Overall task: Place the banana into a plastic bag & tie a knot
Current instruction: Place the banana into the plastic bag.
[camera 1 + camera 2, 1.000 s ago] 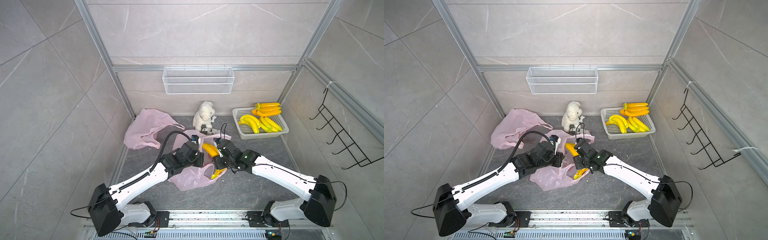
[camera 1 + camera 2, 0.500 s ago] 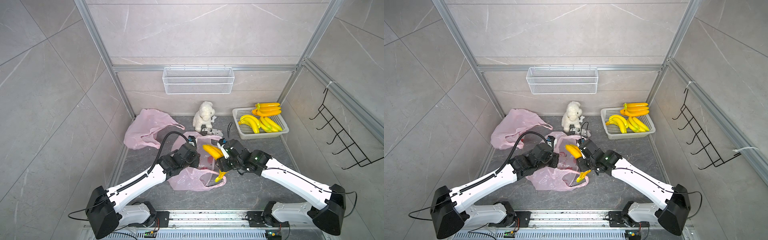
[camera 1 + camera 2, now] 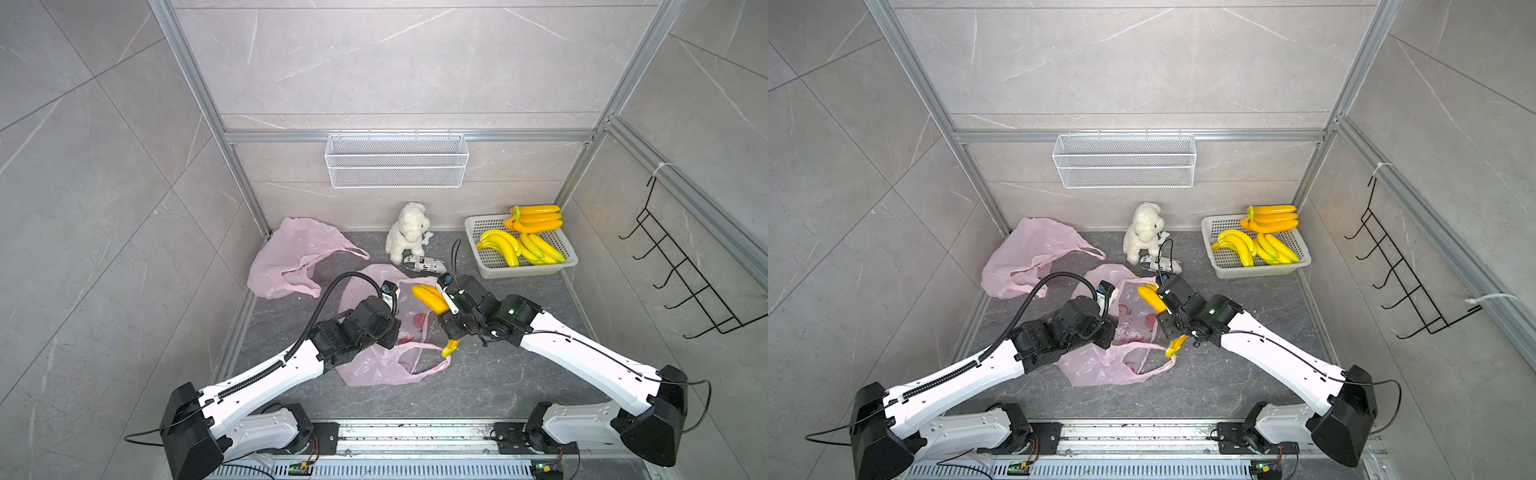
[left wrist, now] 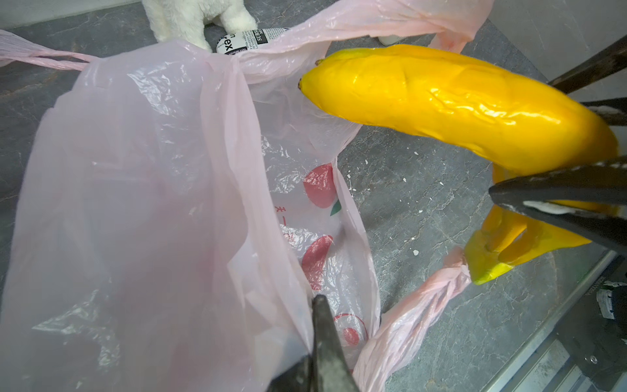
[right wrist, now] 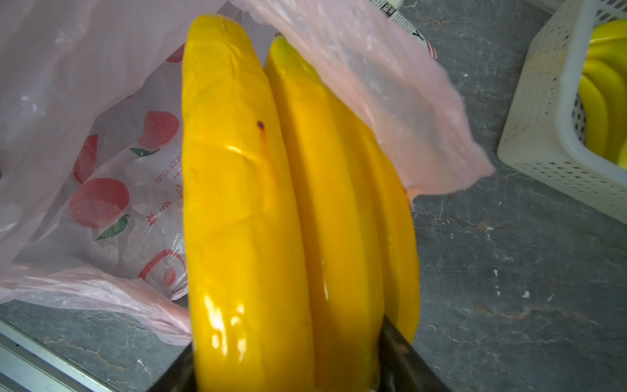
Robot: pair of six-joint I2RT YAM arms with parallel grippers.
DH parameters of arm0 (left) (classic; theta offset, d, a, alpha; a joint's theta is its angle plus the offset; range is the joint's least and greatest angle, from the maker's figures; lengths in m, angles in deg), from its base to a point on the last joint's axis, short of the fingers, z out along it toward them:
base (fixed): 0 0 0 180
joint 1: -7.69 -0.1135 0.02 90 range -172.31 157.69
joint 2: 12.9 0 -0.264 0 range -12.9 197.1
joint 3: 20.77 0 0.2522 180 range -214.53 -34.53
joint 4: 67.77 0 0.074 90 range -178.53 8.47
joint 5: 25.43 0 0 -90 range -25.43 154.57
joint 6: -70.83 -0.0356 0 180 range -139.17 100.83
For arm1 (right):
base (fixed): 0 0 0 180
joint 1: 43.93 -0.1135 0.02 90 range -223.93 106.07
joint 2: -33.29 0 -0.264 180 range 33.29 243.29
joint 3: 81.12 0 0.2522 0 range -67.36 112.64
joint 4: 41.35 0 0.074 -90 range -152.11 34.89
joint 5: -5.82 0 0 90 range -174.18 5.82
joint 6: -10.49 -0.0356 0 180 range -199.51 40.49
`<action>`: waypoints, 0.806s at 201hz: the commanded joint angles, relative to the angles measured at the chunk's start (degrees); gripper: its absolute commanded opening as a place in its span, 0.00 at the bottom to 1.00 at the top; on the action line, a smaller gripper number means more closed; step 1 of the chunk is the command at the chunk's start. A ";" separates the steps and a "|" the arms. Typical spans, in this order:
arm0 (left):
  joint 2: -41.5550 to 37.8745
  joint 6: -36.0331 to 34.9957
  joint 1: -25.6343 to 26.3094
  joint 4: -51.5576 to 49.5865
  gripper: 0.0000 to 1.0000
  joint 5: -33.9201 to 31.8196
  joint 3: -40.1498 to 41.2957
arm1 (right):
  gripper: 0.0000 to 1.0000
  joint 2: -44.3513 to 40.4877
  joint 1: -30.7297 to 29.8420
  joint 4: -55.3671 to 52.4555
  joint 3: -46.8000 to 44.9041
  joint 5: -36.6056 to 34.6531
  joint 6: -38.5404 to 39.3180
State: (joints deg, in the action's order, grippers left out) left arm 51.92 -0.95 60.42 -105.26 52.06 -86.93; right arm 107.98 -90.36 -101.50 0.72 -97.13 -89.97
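Note:
A bunch of orange-yellow bananas [image 3: 430,297] [image 3: 1152,300] [image 5: 271,203] is held off the floor by my right gripper [image 3: 448,318] [image 5: 291,366], which is shut on it near the stem end. Its free tips point over the mouth of the pink plastic bag [image 3: 374,368] [image 3: 1100,368] [image 4: 135,203], printed with red fruit. The stem end hangs next to a bag handle [image 4: 424,298]. My left gripper [image 4: 319,303] is shut on the bag's rim and holds the mouth up. In both top views its jaws are hidden under the wrist.
A second pink bag [image 3: 291,257] lies at the back left. A white plush dog [image 3: 407,232] and a printed roll [image 3: 424,264] sit behind the bag. A white basket [image 3: 490,270] of bananas stands back right. A wire shelf [image 3: 397,166] and black hook rack [image 3: 685,282] hang on the walls.
My right gripper has drawn the bananas a little to the right, away from the bag's inside. My left gripper has shifted slightly with the bag's rim, and the bag has spread flatter.

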 commanded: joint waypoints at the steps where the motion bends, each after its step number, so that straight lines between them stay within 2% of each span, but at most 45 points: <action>1: -2.33 -3.50 -0.01 -0.32 0.00 -1.46 0.43 | 0.12 -0.01 0.17 -2.16 2.23 -2.06 3.85; 66: -2.80 -5.15 0.00 0.14 0.00 -0.40 1.19 | 0.11 1.21 -0.62 -2.22 2.14 0.73 4.79; 95: -3.53 -5.12 0.00 0.90 0.00 1.87 1.16 | 0.11 3.34 -1.46 -1.86 1.50 -3.99 3.73; 115: -3.35 -3.27 0.00 3.79 0.00 3.99 1.19 | 0.11 3.09 -1.69 3.16 0.11 2.95 0.81; 136: -1.56 -0.26 0.61 6.56 0.00 5.33 0.00 | 0.11 3.99 -2.43 7.89 -0.57 7.05 -3.78; 162: 0.88 1.15 3.56 9.78 0.00 4.38 -1.95 | 0.12 6.71 -2.60 10.97 0.33 8.35 -7.86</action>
State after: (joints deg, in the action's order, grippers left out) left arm 51.00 -1.98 61.63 -100.95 55.44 -85.71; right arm 112.18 -92.57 -96.25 0.56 -92.22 -92.05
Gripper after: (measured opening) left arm 0.056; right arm 0.630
